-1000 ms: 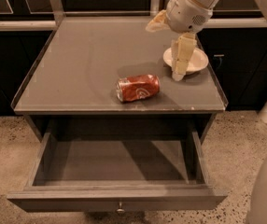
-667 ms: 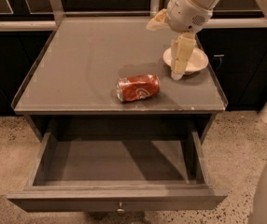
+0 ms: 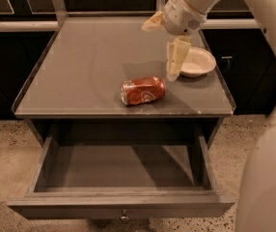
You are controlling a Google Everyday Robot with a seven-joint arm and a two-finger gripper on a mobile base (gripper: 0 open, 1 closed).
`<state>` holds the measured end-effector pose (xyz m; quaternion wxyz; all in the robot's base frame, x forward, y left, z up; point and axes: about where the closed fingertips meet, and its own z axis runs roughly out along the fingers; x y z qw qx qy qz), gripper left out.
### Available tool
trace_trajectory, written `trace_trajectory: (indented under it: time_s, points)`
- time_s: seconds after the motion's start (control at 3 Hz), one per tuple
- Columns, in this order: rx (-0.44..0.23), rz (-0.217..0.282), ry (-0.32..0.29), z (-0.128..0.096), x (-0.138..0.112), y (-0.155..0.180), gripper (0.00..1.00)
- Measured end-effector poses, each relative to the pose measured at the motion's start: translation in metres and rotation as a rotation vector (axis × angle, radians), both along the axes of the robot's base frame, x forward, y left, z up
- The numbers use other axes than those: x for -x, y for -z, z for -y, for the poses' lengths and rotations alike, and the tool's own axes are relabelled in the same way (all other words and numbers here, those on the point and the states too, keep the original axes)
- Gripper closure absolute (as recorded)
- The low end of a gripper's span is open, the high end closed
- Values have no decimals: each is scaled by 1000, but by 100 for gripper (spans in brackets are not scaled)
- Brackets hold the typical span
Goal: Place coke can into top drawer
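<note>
Can: your coke can lies on its side on the table, near the front edge.
Drawer: the top drawer stands pulled out below.
Gripper: your gripper hangs over the right rear, just beside a bowl, apart from the can.
Fingers: they seem spread wide, holding nothing.

A single camera looks down steeply from high in front of the table, facing its rear edge. It stands close: the tabletop's front edge crosses mid-picture, the pulled-out top drawer fills the bottom, and the rear corners reach the top. The robot's own pale body crowds the right side. The gripper, fingers spread apart, hangs over the tabletop near the right rear corner.
</note>
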<state>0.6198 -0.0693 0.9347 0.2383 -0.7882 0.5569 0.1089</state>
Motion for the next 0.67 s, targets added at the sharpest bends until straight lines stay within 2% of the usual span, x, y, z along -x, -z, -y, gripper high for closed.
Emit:
trace_trajectory:
  time_s: [0.33, 0.67]
  points:
    - [-25, 1, -68, -20, -19, 6, 0]
    - [-48, -26, -115, -36, -31, 18, 0]
